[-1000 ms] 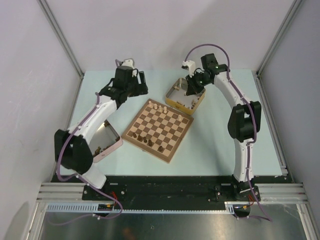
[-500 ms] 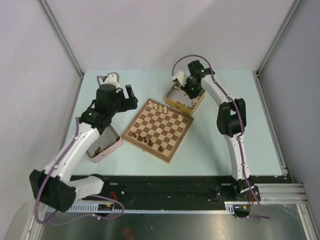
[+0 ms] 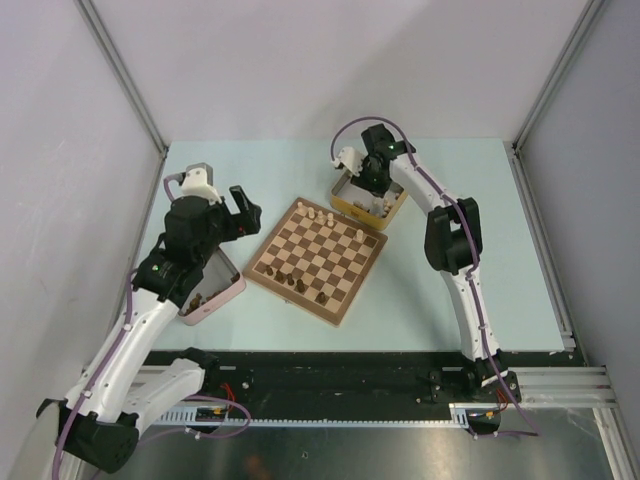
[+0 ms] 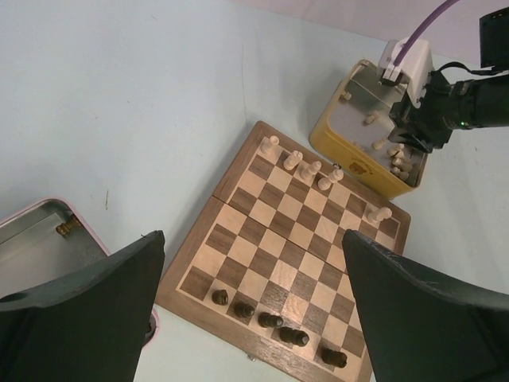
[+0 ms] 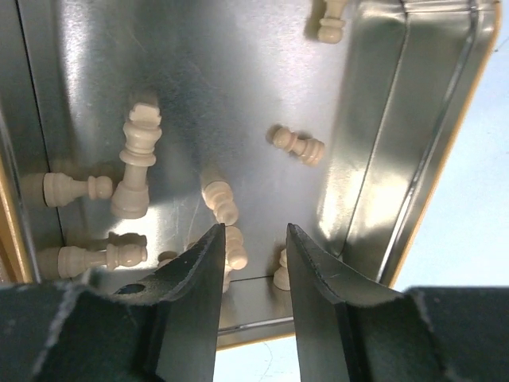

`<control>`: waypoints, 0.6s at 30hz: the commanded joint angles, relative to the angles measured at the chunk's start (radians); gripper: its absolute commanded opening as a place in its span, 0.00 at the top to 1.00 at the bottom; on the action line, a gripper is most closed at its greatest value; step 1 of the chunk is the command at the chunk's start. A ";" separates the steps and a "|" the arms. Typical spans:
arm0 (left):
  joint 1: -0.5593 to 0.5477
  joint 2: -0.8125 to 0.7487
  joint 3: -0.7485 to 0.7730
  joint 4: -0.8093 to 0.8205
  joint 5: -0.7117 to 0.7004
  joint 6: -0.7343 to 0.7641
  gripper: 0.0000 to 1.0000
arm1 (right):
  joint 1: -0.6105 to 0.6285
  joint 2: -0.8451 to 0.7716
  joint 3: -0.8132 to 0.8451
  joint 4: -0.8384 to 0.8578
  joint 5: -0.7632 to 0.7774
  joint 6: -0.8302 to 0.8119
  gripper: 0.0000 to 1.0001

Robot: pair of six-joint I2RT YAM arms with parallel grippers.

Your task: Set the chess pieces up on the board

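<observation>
Chess pieces (image 5: pixel 137 163) lie below parted right jaws pointing into yellow tin (image 5: pixel 382 143); left jaws gape.

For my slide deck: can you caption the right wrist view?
Open right tool poised over pale pieces lying scattered in the yellow tin.

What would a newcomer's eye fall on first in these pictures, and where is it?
The square wooden chessboard lies mid-table, with a few pale beige pieces along its far edge and dark brown pieces along its near edge. The right gripper hangs open over loose pale pieces lying in the yellow metal tin just beyond the board.
</observation>
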 commanded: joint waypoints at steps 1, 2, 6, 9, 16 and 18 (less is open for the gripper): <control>0.005 -0.018 -0.006 0.018 -0.025 -0.012 0.03 | -0.013 -0.012 0.081 0.021 0.010 0.035 0.59; 0.005 -0.018 -0.005 0.018 -0.025 -0.009 0.03 | -0.021 -0.016 0.089 0.009 -0.028 0.049 0.59; 0.005 -0.017 -0.002 0.018 -0.026 -0.006 0.02 | -0.073 -0.019 0.101 -0.054 -0.122 0.120 0.61; 0.008 -0.009 -0.003 0.018 -0.026 -0.005 0.01 | -0.099 -0.009 0.101 -0.099 -0.203 0.164 0.63; 0.008 0.019 0.011 0.019 0.000 0.000 0.01 | -0.125 0.025 0.107 -0.120 -0.279 0.210 0.63; 0.008 0.022 0.012 0.019 0.005 0.000 0.01 | -0.127 0.034 0.116 -0.117 -0.285 0.217 0.62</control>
